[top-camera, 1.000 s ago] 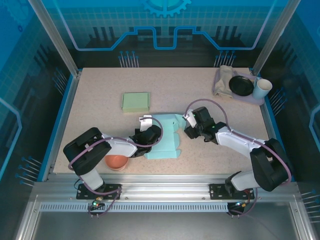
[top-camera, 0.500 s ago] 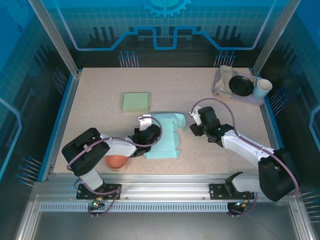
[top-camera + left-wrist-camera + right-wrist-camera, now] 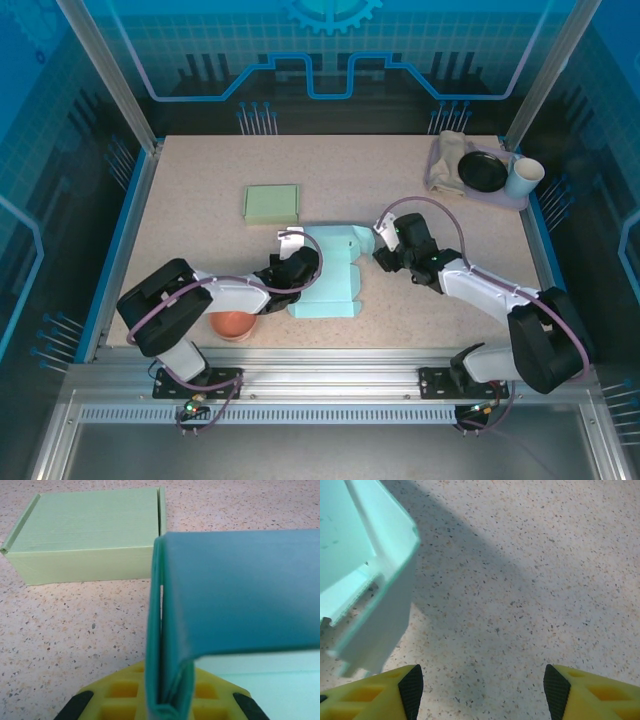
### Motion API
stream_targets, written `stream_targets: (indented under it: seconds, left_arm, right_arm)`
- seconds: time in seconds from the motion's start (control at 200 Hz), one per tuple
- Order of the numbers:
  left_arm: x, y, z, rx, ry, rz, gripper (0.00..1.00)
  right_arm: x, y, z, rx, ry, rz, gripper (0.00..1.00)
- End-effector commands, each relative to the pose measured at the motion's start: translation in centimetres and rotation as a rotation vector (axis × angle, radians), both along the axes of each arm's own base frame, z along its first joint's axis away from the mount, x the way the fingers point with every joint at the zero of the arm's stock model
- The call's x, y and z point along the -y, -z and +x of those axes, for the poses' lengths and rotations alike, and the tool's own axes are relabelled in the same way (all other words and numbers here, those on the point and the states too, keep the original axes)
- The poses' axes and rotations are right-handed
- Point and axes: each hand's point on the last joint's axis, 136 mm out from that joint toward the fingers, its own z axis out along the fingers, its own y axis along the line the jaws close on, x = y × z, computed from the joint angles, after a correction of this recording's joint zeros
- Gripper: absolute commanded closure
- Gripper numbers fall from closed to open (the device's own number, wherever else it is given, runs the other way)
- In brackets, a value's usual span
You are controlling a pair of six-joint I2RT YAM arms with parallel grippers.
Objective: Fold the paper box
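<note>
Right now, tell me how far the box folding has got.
Done: one wall of the teal paper box is doubled over and standing. In hand: the left gripper is shut on that folded wall. Left: the right gripper is open, holding nothing, beside a loose flap; the box is not yet closed up.

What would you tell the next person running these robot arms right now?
Left gripper: shut on a folded wall of the blue box.
Right gripper: open, empty, beside the box's right side.
Box: mid-table, partly folded. A closed green box sits behind it.
Done: one wall folded up and pinched.
Left: fold the other walls and close the box.
</note>
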Motion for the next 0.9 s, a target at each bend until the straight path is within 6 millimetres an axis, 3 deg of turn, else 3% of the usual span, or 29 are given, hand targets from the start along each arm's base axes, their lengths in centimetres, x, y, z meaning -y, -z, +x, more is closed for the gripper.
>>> stream_targets:
  seconds: [0.0,0.405,0.89]
  left_arm:
    - [0.2,-0.7,0.2,0.015,0.012,-0.023,0.91]
    - [0.2,-1.0,0.1,0.018,0.022,-0.029,0.91]
    - [0.5,-1.1,0.1,0.017,0.025,-0.045,0.91]
  right_arm:
    - [-1.6,-0.3,-0.2,0.024,-0.081,0.014,0.33]
    - [-2.9,-0.7,-0.8,0.034,-0.155,0.011,0.33]
    - [-4.5,-2.6,-1.8,0.073,-0.217,0.067,0.33]
